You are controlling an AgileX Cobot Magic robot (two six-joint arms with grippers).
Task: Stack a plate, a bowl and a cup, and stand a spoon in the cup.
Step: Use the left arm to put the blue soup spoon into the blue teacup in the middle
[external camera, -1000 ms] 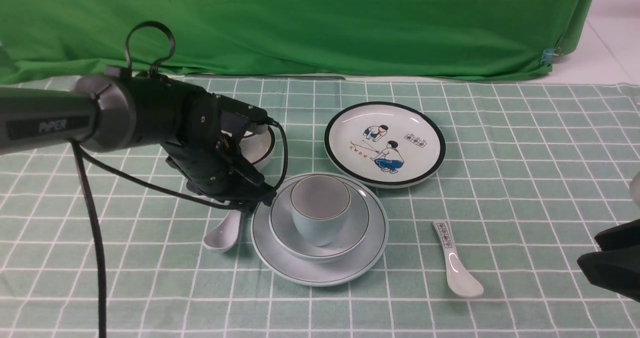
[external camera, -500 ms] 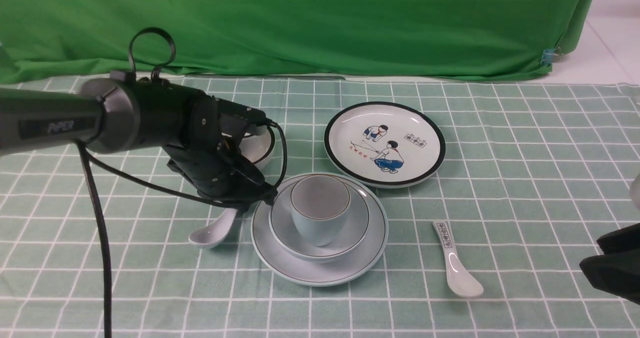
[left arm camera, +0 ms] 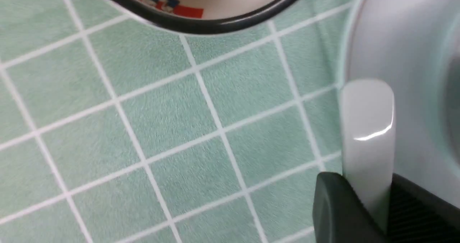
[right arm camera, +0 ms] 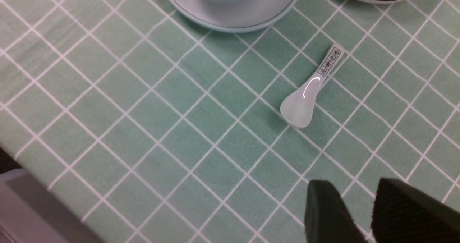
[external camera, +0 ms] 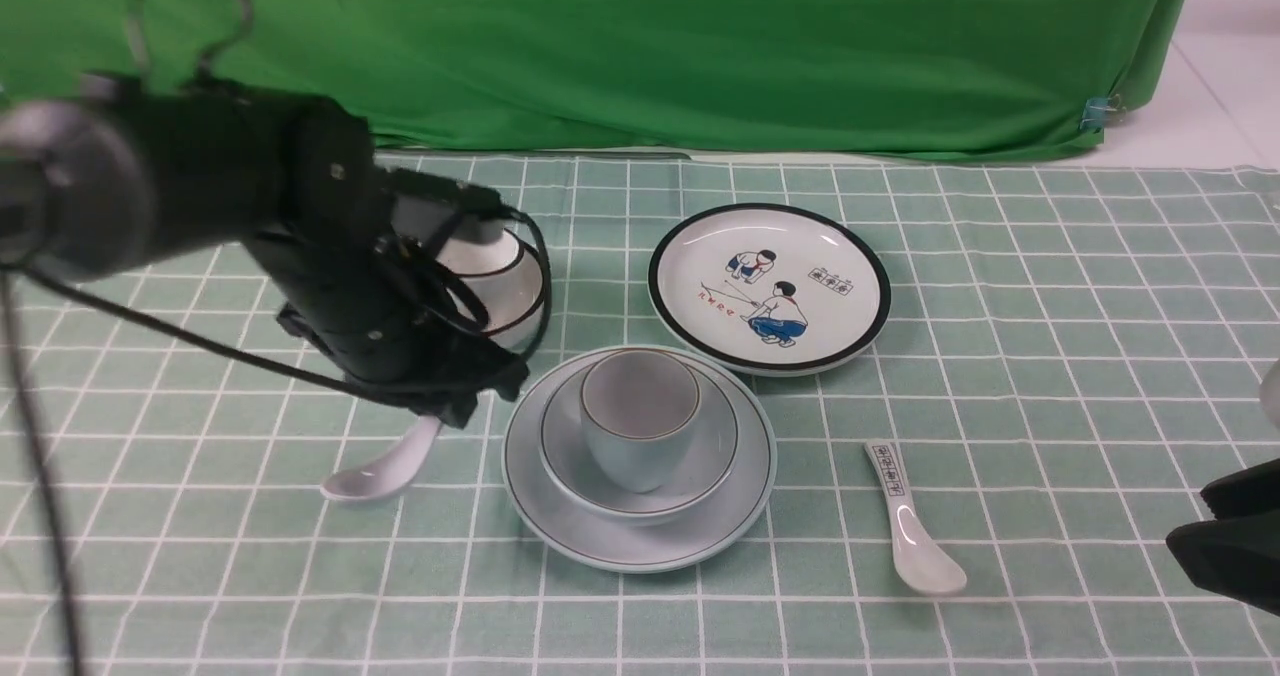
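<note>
We see a green gridded tablecloth point(external camera: 1060, 336); plain plate point(external camera: 640, 552) at centre, bowl point(external camera: 715, 461) on it, cup point(external camera: 640, 406) in bowl. Left gripper point(external camera: 465, 406), left of centre, pinches spoon point(external camera: 385, 471); right gripper point(right arm camera: 359, 203), lower right, spread.

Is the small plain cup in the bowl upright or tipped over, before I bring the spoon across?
Upright: the cup stands in the bowl, its mouth facing up.
</note>
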